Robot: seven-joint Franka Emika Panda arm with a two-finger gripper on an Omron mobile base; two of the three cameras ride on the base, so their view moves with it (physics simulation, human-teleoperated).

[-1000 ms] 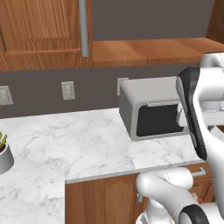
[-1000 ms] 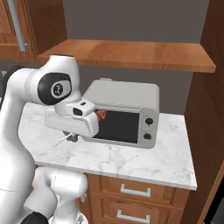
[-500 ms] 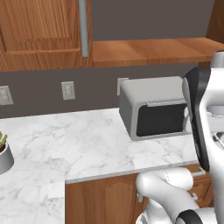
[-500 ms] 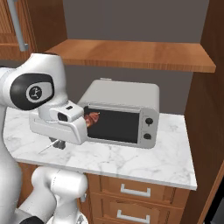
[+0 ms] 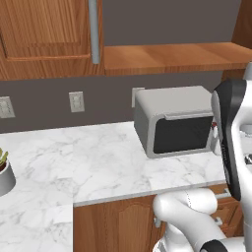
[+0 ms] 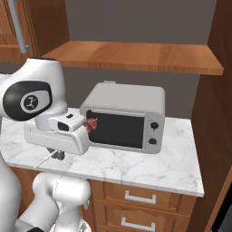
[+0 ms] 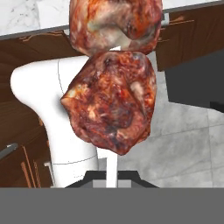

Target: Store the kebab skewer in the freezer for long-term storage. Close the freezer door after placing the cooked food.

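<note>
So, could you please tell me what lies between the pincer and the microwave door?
In the right base view, only the kebab skewer's meat, held in the pincer, lies before the microwave door.

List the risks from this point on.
1. The pincer grips the skewer only by the bare stick end, with the heavy meat far out, so it might pivot or slip.
2. The skewer hangs close to the microwave; a wide swing might knock it.
</note>
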